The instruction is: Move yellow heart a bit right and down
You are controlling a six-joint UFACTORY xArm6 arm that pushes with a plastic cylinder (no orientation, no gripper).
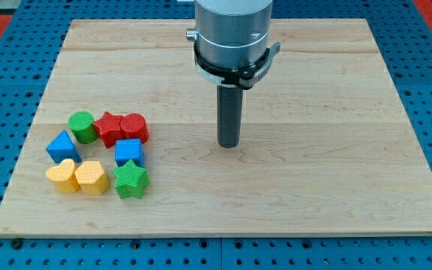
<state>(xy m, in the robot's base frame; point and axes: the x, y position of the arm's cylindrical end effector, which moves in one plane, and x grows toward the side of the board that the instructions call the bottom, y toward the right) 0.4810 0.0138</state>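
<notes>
The yellow heart (63, 175) lies at the view's lower left on the wooden board (298, 187), at the left end of the bottom row of a tight cluster of blocks. A second yellow block (91, 177) touches its right side. The blue triangle (62, 145) sits just above it. My tip (229, 145) rests on the board near the middle, far to the right of the heart and slightly above it, touching no block.
The same cluster holds a green cylinder (82, 127), a red star (109, 127), a red block (134, 127), a blue cube (128, 151) and a green star (130, 180). The board's bottom edge runs close below the yellow blocks.
</notes>
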